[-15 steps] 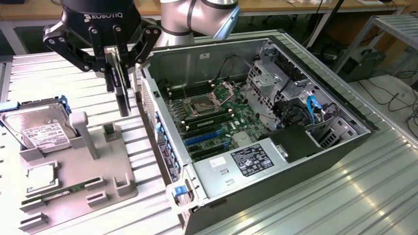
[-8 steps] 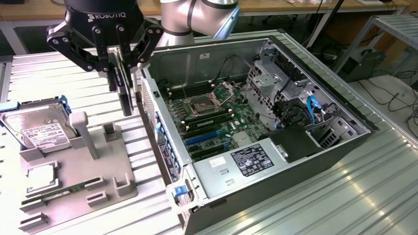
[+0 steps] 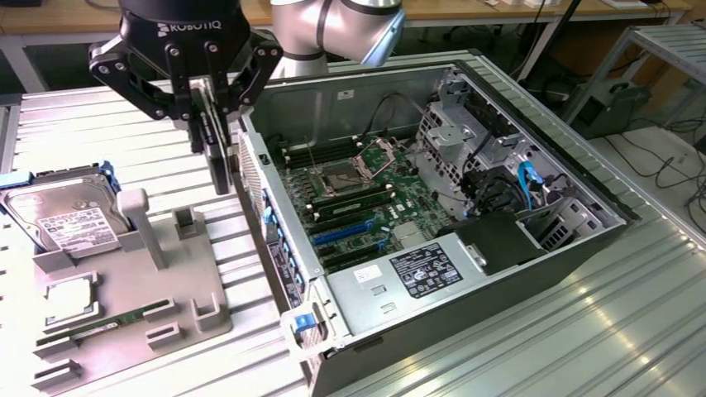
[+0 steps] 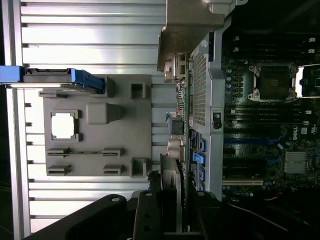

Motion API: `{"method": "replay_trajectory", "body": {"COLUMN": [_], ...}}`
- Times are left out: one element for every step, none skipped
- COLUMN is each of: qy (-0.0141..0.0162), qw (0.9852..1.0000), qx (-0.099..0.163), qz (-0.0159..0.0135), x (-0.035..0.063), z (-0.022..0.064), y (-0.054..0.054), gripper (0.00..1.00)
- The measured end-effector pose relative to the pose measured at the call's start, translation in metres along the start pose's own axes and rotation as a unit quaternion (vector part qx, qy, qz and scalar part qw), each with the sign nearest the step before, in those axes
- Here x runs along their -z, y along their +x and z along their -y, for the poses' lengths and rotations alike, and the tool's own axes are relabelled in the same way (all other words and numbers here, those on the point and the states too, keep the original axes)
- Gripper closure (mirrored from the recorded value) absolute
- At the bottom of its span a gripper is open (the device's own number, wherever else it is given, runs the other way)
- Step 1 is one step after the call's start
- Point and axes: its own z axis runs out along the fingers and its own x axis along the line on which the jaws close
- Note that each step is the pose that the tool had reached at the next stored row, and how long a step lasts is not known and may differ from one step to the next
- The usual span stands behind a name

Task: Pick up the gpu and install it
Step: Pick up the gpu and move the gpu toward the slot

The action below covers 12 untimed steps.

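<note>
The gripper (image 3: 212,124) is clamped on the gpu (image 3: 223,175), which hangs edge-down in the air just outside the open computer case's (image 3: 464,273) side wall. Beyond it from the case, the gray fixture (image 3: 155,289) holds 1 hard drive (image 3: 66,219).

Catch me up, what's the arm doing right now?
The gripper is shut on the gpu, holding it on edge in the air between the gray fixture tray and the open computer case, just outside the case's wall. The card is not yet seated on the motherboard. A hard drive stands in the tray.
</note>
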Motion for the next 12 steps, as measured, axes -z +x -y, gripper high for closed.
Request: {"method": "replay_trajectory", "body": {"qy": [0.0000,0.0000,0.0000,0.0000,0.0000,0.0000,0.0000,0.0000,0.0000,0.0000,0.0000,0.0000], "qw": [1.0000,1.0000,1.0000,1.0000,1.0000,1.0000,1.0000,1.0000,1.0000,1.0000,1.0000,1.0000], "qx": [0.000,0.000,0.000,0.000,0.000,0.000,0.000,0.000,0.000,0.000,0.000,0.000], "qz": [0.0000,0.0000,0.0000,0.0000,0.0000,0.0000,0.0000,0.0000,-0.0001,0.0000,0.0000,0.0000], "x": [0.0000,0.0000,0.0000,0.0000,-0.0001,-0.0001,-0.0001,-0.0001,-0.0001,-0.0001,-0.0002,-0.0002], "z": [0.0000,0.0000,0.0000,0.0000,0.0000,0.0000,0.0000,0.0000,0.0000,0.0001,0.0001,0.0001], "y": [-0.001,-0.002,-0.003,-0.004,-0.005,-0.006,-0.006,-0.007,-0.009,-0.010,-0.011,-0.013], "gripper": [0.72,0.72,0.72,0.72,0.72,0.72,0.72,0.72,0.72,0.72,0.72,0.72]}}
